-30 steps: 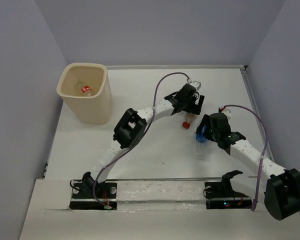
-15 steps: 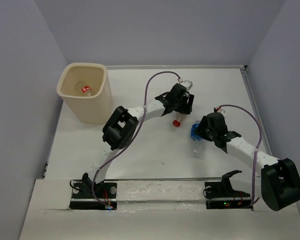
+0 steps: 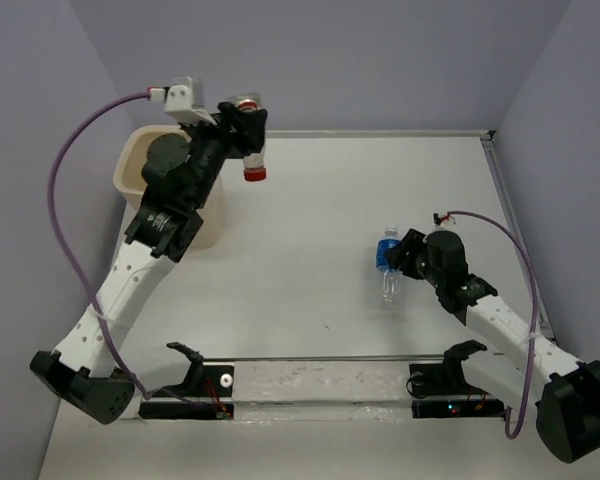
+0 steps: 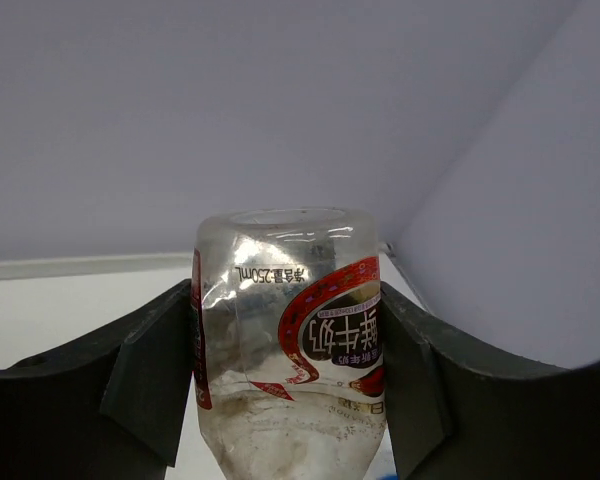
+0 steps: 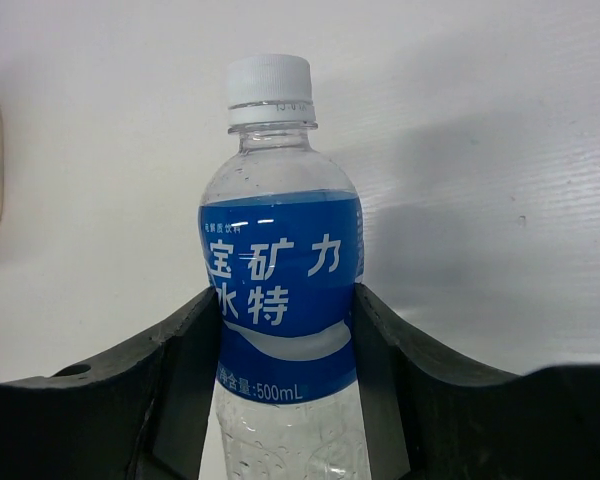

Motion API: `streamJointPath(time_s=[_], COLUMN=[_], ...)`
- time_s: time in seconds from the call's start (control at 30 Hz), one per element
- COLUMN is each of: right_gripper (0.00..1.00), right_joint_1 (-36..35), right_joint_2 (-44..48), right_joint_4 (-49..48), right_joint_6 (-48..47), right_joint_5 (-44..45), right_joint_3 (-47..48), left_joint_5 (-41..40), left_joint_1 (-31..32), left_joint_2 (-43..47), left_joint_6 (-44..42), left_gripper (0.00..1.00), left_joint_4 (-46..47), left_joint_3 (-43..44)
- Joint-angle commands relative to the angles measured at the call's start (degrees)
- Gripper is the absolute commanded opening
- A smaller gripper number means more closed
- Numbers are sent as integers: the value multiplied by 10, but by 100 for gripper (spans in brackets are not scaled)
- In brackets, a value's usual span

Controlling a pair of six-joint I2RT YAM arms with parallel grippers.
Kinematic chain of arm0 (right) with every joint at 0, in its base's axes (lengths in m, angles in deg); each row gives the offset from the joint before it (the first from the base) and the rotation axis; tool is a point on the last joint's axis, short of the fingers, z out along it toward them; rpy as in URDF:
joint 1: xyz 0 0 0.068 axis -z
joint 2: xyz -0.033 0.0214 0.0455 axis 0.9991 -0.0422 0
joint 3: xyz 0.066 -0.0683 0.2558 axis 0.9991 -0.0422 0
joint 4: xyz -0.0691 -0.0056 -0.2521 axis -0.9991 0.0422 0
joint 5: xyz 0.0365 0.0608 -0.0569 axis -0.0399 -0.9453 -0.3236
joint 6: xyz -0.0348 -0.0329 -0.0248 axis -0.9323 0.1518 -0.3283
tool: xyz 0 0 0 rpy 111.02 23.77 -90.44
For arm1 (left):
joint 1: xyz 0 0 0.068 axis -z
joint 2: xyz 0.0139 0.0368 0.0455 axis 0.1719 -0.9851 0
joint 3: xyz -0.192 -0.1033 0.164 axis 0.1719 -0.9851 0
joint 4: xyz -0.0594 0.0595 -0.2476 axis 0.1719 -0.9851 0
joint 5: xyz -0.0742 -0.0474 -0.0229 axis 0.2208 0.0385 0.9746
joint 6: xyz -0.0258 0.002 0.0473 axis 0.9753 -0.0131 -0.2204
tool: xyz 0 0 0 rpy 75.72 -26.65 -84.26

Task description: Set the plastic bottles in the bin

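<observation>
Left pincer (image 3: 246,128): pinching the red-capped bottle (image 4: 285,330) across its labelled body, cap hanging down.
Where that bottle is: up in the air just beside the bin (image 3: 130,172), near its right rim, not yet over the mouth as far as I can judge.
Right pincer (image 5: 285,370): clamped on the blue-labelled bottle (image 5: 280,270) at the lower half of the label, white cap pointing away.
Where that bottle is: low over the counter (image 3: 320,200), well apart from the bin. I cannot tell whether it touches.
Handling: both look thin-walled, near empty and light. I'd expect them to dent and slip under a hard squeeze, so mid-body on the label seems the safest hold.
Bin contents: hidden behind the left arm, so I cannot tell.
</observation>
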Motion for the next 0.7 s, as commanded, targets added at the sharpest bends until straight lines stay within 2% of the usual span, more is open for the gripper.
streamJointPath(time_s=[0.0, 0.1, 0.17, 0.4, 0.43, 0.47, 0.5, 0.53, 0.57, 0.67], right_gripper=[34, 34, 34, 34, 34, 34, 34, 34, 34, 34], right_joint_1=[-51, -107, -145, -215, -225, -226, -232, -240, -246, -258], right_joint_2=[-19, -37, -51, -83, -88, -95, -104, -130, -146, -215], right_joint_4=[-81, -112, -145, -183, -188, -194, -211, -221, -229, -238], right_joint_6=[-3, -3, 1, -27, -31, -35, -38, -46, -53, -76], right_joint_5=[-49, -25, -26, -2, 2, 2, -1, -4, -9, -17], right_joint_3=[35, 53, 64, 131, 155, 169, 182, 216, 237, 323], left_joint_5=[-120, -156, -219, -233, -248, -256, -261, -267, -266, -242], left_joint_1=[-95, -171, -197, -275, -279, -279, -279, -279, -279, -279], left_joint_2=[36, 41, 34, -64, -79, -85, -89, -93, -89, -60], left_joint_6=[-56, -79, -101, -70, -76, -80, -81, -81, -71, -56], left_gripper=[49, 49, 49, 52, 56, 65, 88, 95, 99, 99], left_joint_4=[-57, -51, 12, 60, 65, 69, 71, 70, 69, 70], left_joint_3=[21, 37, 10, -3, -3, -2, -1, -1, -7, -23])
